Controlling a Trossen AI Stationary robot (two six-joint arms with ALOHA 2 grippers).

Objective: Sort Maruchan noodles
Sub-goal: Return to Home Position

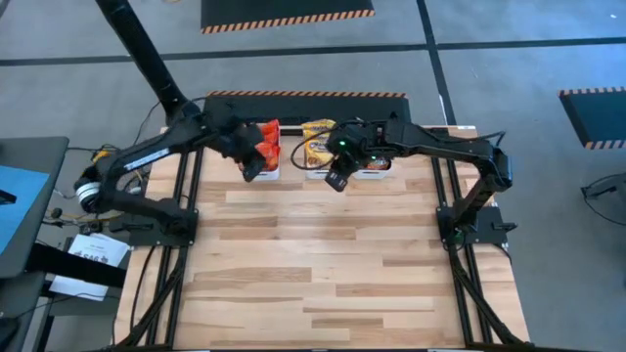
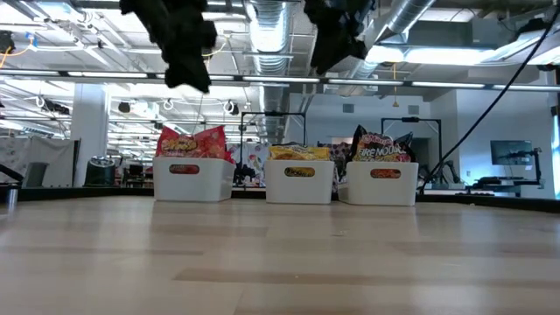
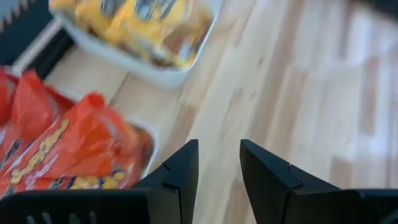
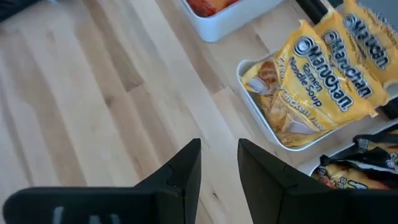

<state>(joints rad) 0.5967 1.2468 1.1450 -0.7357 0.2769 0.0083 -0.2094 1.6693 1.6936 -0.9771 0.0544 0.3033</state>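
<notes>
Three white trays stand in a row at the table's far edge. The left tray (image 2: 192,181) holds red Maruchan packets (image 2: 191,142), the middle tray (image 2: 300,182) yellow ones (image 4: 317,81), and the right tray (image 2: 378,184) dark ones (image 2: 381,146). My left gripper (image 3: 219,146) hovers above the table just near of the red packets (image 3: 68,149), open by a narrow gap and empty. My right gripper (image 4: 219,144) hangs high beside the yellow tray's near side, also narrowly open and empty. In the high view the right arm hides most of the dark tray.
The wooden tabletop (image 1: 323,264) stretches bare from the trays to the near edge. Both arms (image 1: 430,147) reach in from the sides over the far edge and crowd the space above the trays. A dark mat (image 1: 303,98) lies behind them.
</notes>
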